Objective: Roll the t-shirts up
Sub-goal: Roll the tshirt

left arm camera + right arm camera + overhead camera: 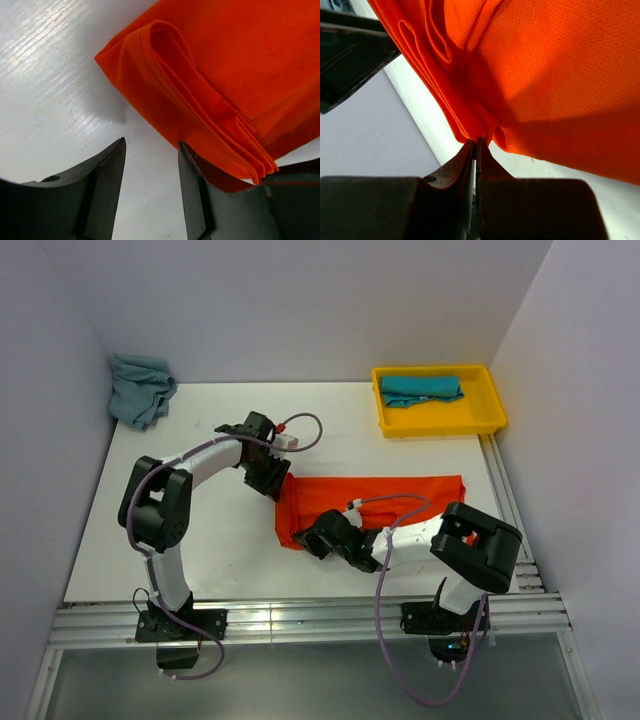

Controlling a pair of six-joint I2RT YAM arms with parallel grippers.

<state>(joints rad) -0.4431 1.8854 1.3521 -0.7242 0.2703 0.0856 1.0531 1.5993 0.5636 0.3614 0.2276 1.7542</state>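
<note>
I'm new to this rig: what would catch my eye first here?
The orange-red t-shirt, folded into a band mid-table, with the right gripper shut on its left end and the left gripper open beside the far corner. Then the yellow tray at the far right holding a teal t-shirt, and a grey-blue t-shirt bunched far left.

A robotics lab test cell: a white surface (230, 570) boxed in by plain pale walls (300, 300). The left arm (165, 505) and right arm (480, 540) are bolted to aluminium rails (300, 620) nearer than the right pincer (305, 540). Purple cables (378, 615) trail loose, and a yellow plastic tray (440, 427) sits well beyond it.
</note>
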